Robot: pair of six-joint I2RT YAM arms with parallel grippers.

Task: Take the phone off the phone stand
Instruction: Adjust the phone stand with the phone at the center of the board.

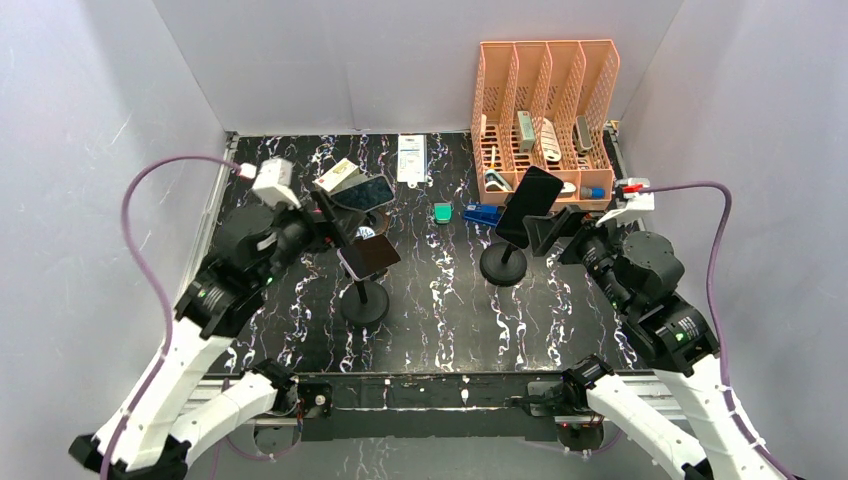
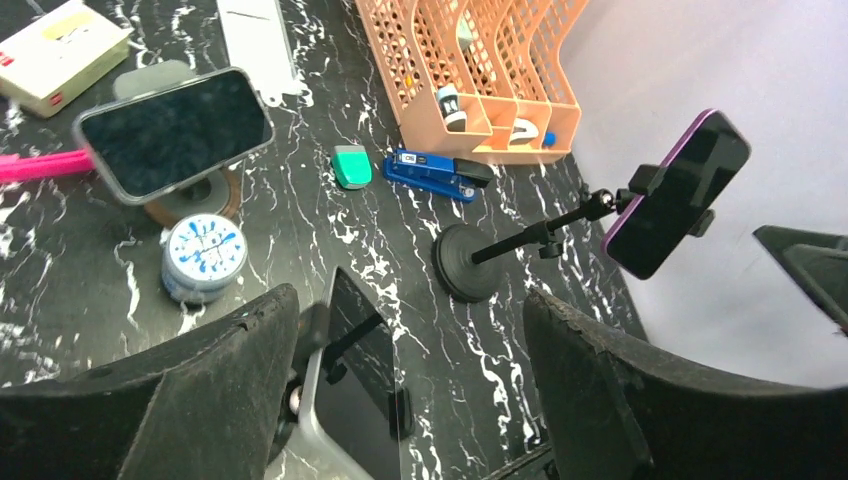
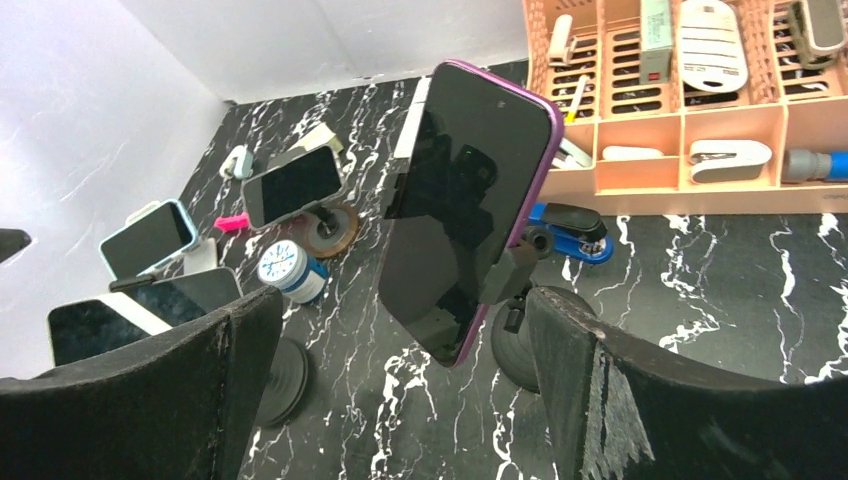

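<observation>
on the black marbled tabletop (image 1: 440,320) stand two phone stands, each still carrying a phone. the purple-edged phone (image 3: 470,200) sits tilted in the clamp of the right stand (image 1: 503,266), just near of the orange organizer (image 1: 545,110). the right gripper (image 3: 400,300) has its jaws spread wide; in its wrist view the phone shows between them with a gap on either side, and no contact is visible. the left stand (image 1: 364,303) holds a dark-screened phone (image 1: 368,256) nearer the middle of the tabletop. the left gripper (image 2: 410,300) is beside it, jaws also spread and holding nothing; whether one finger (image 2: 200,390) touches that phone's edge cannot be told. a third phone (image 2: 175,132) rests on a low mount further away, with a round tin (image 2: 203,255) beside it, and a blue stapler (image 2: 435,172) lies by the organizer.
</observation>
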